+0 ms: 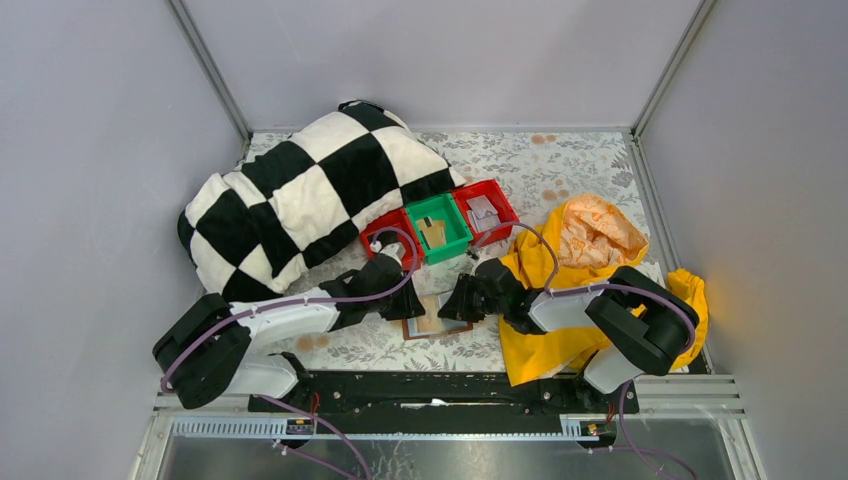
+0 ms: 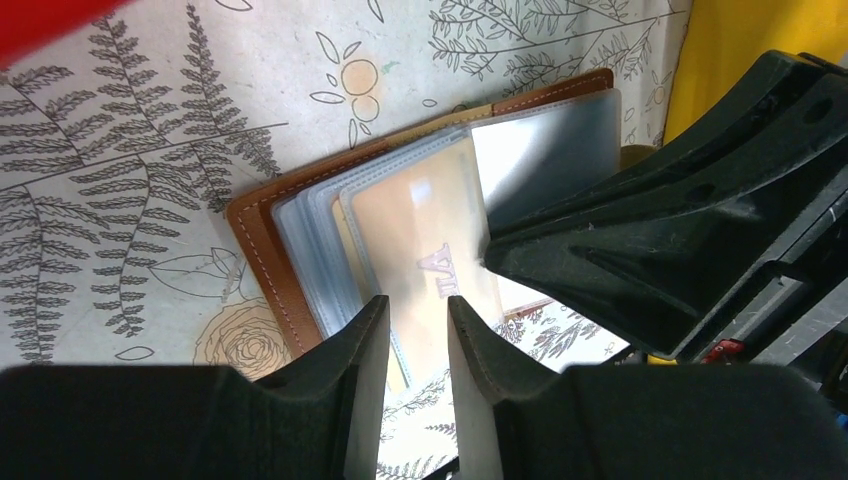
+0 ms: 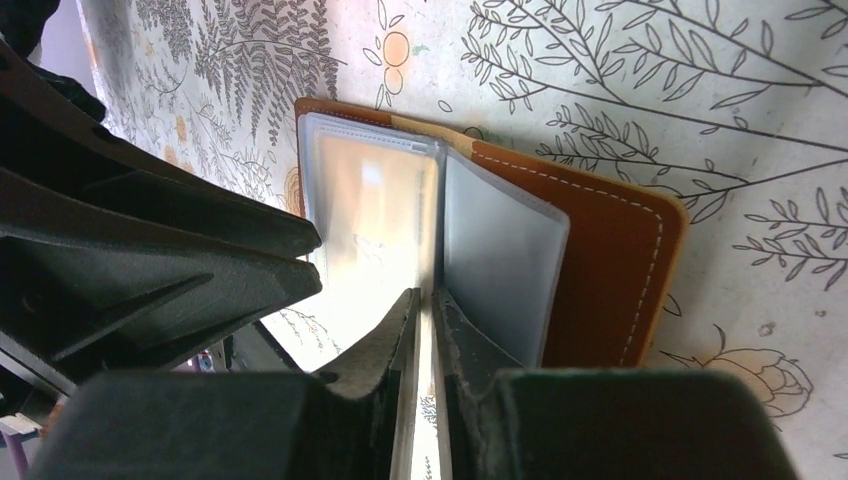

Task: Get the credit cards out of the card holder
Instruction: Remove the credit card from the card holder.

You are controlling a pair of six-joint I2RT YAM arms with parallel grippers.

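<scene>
The brown card holder [image 1: 436,317] lies open on the floral tablecloth [image 1: 560,170], between the two arms and just in front of the green bin [image 1: 457,243]. The right gripper [image 3: 425,340] is nearly closed, pinching a clear sleeve [image 3: 428,318] edge-on near the spine. The left gripper [image 2: 418,362] has its fingers slightly apart, straddling the edge of the sleeve that holds a tan card [image 2: 420,230]. I cannot tell whether it grips.
</scene>
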